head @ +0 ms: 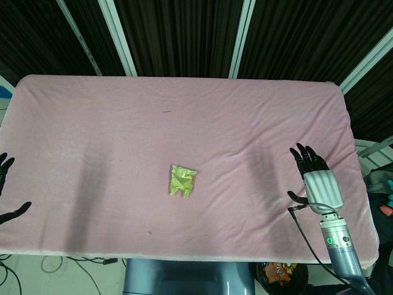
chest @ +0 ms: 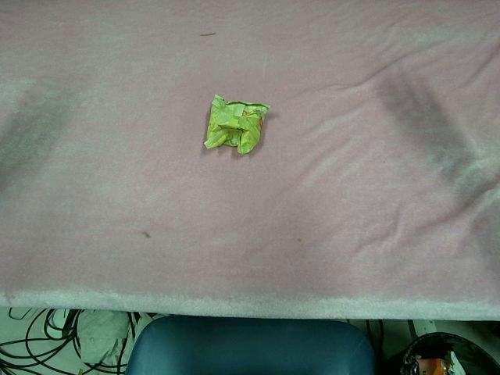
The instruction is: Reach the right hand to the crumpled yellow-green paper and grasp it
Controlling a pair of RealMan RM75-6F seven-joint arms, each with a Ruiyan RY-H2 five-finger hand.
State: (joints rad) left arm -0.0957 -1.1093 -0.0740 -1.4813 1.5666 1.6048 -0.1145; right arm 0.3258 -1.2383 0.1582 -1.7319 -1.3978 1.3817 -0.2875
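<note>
The crumpled yellow-green paper [head: 183, 180] lies on the pink tablecloth [head: 184, 117], a little in front of the table's middle; the chest view shows the paper [chest: 236, 123] alone, with no hand near it. My right hand [head: 317, 178] hovers over the table's right side, far to the right of the paper, palm down, fingers spread and holding nothing. At the left edge of the head view only dark fingertips of my left hand [head: 7, 190] show, spread apart and empty. Neither hand appears in the chest view.
The pink cloth has shallow wrinkles [head: 245, 153] between the paper and my right hand. A small dark speck [head: 166, 112] lies toward the back. A blue-grey chair back [chest: 250, 348] stands below the front edge. Cables [chest: 47, 336] lie on the floor.
</note>
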